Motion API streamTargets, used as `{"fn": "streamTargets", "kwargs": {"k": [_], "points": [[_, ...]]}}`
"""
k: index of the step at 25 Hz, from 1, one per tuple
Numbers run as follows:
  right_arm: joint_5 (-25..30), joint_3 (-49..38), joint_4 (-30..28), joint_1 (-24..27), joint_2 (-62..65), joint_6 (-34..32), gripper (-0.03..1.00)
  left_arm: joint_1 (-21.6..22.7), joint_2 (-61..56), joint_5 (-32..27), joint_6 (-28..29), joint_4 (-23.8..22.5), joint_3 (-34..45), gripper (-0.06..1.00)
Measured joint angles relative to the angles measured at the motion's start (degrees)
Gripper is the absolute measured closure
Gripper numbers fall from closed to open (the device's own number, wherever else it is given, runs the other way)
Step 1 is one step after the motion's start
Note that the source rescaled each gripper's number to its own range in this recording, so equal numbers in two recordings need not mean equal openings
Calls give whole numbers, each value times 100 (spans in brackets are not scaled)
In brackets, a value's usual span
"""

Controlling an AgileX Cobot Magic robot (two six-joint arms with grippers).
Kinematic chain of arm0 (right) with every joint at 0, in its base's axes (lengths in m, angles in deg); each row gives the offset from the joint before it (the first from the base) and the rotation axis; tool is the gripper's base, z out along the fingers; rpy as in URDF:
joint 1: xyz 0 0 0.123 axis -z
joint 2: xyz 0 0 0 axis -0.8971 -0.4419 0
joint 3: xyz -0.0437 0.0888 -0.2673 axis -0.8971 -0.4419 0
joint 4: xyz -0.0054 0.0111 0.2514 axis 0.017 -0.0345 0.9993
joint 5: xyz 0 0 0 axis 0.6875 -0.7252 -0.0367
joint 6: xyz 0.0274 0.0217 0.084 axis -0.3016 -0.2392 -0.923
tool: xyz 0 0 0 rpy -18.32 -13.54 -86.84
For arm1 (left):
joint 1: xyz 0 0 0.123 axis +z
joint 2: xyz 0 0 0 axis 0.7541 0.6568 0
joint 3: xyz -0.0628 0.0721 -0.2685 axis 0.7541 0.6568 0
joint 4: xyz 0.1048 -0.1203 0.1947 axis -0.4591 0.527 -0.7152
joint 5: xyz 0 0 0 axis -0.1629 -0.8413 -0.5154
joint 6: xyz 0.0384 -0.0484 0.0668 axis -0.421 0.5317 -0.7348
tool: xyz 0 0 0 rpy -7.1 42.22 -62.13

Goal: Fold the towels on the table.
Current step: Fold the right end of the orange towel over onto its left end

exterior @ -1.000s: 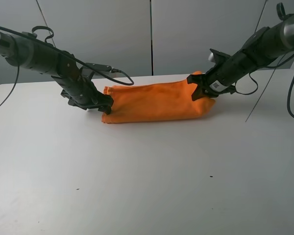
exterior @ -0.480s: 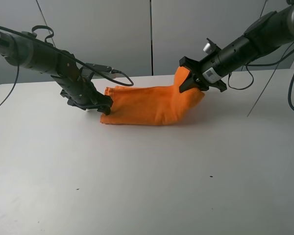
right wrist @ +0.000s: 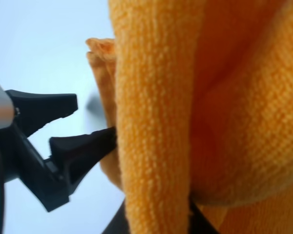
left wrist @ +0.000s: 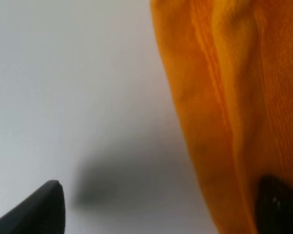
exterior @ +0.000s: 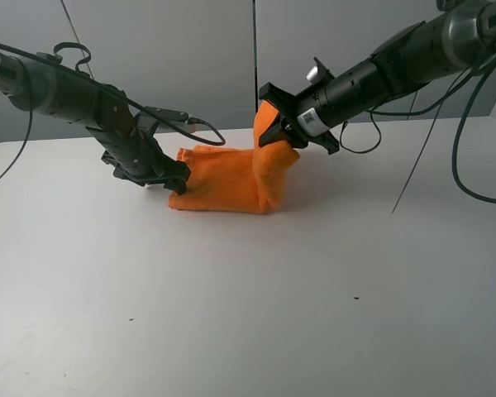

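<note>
Up on the high camera, the orange towel is lying toward the far side of the white table, roughly mid-width. Your right claw is reaching across toward the middle and clamping tight on the towel's right end. It's holding that end up off the table, so the cloth is standing up in a hump and drooping down onto the flat part. Your left claw is sitting low at the towel's left end and touching it. From up here I can't tell how wide it's open.

On the left wrist cam, you're looking at the towel's hemmed edge lying on bare table. The two dark fingertips are sitting wide apart, one over the table and the other against the cloth. So that claw is gaping open and not pinching anything.

On the right wrist cam, the towel is hanging right in front of the lens in a thick fold, with the grip itself mostly hidden by it. Past it, the left claw is showing with its fingers spread, one tip touching the towel's edge.
</note>
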Motion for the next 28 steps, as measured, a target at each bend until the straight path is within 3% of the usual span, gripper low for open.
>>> {"fn": "streamTargets", "kwargs": {"k": [15, 28], "points": [[-348, 331, 1341, -580, -564, 0, 96, 0, 0, 0, 0, -11, 0, -5], [-1339, 221, 1352, -857, -573, 0, 96, 0, 0, 0, 21, -11, 0, -5]]}}
